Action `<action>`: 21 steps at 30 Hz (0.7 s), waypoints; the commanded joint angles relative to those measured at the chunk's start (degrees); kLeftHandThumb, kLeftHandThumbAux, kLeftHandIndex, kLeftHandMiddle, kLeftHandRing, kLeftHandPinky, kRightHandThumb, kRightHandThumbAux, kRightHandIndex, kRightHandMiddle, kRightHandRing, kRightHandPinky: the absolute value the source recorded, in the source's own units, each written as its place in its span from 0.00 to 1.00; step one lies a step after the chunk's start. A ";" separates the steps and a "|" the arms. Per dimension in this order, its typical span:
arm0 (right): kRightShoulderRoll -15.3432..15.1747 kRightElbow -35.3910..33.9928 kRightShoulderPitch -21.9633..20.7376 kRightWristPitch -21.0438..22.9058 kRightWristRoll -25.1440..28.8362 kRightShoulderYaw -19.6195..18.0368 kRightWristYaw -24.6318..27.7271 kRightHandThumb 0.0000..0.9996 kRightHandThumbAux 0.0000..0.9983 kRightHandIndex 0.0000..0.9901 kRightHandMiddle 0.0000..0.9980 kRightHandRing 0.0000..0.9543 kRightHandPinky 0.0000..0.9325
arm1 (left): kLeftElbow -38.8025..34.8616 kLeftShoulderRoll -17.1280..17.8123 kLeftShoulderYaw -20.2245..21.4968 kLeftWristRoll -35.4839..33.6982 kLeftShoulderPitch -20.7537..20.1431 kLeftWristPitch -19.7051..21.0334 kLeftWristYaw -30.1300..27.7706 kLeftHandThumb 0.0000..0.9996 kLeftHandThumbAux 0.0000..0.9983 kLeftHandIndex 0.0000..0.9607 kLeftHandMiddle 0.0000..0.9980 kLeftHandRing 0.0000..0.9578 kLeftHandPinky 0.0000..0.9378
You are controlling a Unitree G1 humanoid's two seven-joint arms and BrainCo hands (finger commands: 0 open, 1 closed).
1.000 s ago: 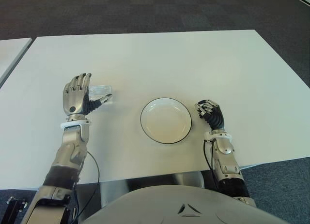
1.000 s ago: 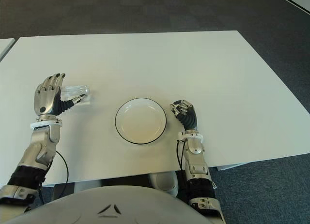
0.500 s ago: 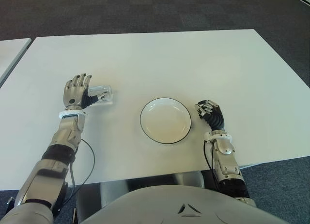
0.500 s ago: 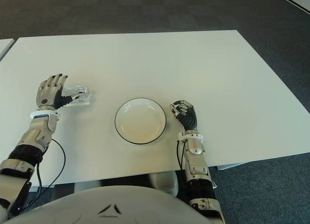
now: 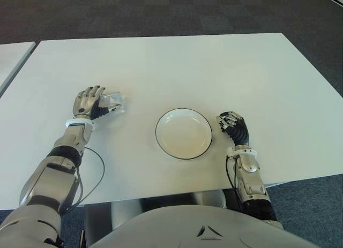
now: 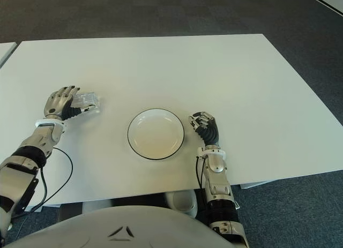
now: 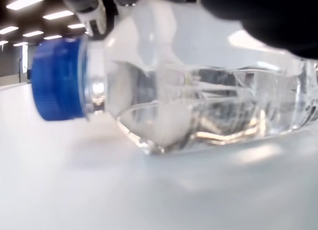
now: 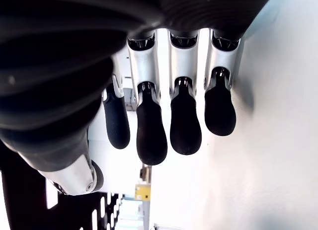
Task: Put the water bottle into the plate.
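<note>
The bottle (image 5: 113,102) lies on its side on the table (image 5: 214,66), well to the left of the plate (image 5: 184,133). It is clear plastic with a blue cap (image 7: 57,78); the left wrist view shows its body resting on the white surface.

The left hand (image 5: 88,103) sits at the left end of the bottle, fingers (image 5: 95,92) spread open and pointing forward beside it. The thumb side shows on the near edge of the bottle. From these views the fingers are open beside the bottle, and the grip is not closed around it.

The plate is white with a dark rim, set near the table's near edge, roughly centred before the robot.

The right hand (image 5: 233,127) shows just right of the plate — apart from it, holding nothing. Its fingers (image 8: 151,135) are curled inward toward the palm.
</note>
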 commanded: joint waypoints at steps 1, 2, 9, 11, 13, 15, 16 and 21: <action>0.13 1.17 1.55 2.00 -0.52 0.14 -0.12 0.70 0.73 0.44 0.70 0.72 0.74 | 4.58 -1.82 -3.52 -0.06 -1.00 -0.99 -2.00 0.63 0.12 0.00 0.00 0.00 0.00; 0.12 1.17 1.62 1.84 -0.55 0.15 -0.13 0.70 0.73 0.44 0.71 0.72 0.74 | 5.19 -2.08 -4.22 0.04 -1.22 -1.02 -2.51 0.63 0.12 0.00 0.00 0.00 0.00; 0.13 0.74 2.18 1.63 -0.75 0.18 -0.27 0.71 0.73 0.44 0.71 0.72 0.73 | 7.42 -1.99 -8.23 0.34 -2.27 -1.43 -4.77 0.62 0.13 0.00 0.00 0.00 0.00; 0.12 0.60 2.32 1.68 -0.77 0.17 -0.25 0.71 0.73 0.44 0.71 0.72 0.73 | 7.98 -2.08 -9.31 0.46 -2.44 -1.46 -5.27 0.62 0.14 0.00 0.00 0.00 0.00; 0.12 0.49 2.43 1.69 -0.77 0.15 -0.19 0.71 0.73 0.44 0.71 0.72 0.73 | 8.39 -2.18 -10.19 0.51 -2.62 -1.55 -5.65 0.62 0.14 0.00 0.00 0.00 0.00; 0.12 0.31 2.58 1.70 -0.74 0.12 -0.11 0.71 0.73 0.44 0.70 0.72 0.73 | 8.62 -2.27 -11.04 0.58 -2.81 -1.69 -5.87 0.62 0.14 0.00 0.00 0.00 0.00; 0.13 0.25 2.62 1.71 -0.72 0.11 -0.08 0.71 0.73 0.44 0.70 0.72 0.73 | 8.71 -2.31 -11.50 0.60 -2.90 -1.74 -5.93 0.61 0.15 0.00 0.00 0.00 0.00; 0.06 0.27 2.63 1.92 -0.65 0.01 0.00 0.70 0.73 0.44 0.70 0.72 0.74 | 8.74 -2.61 -13.93 1.29 -3.28 -1.88 -5.33 0.60 0.16 0.00 0.00 0.00 0.00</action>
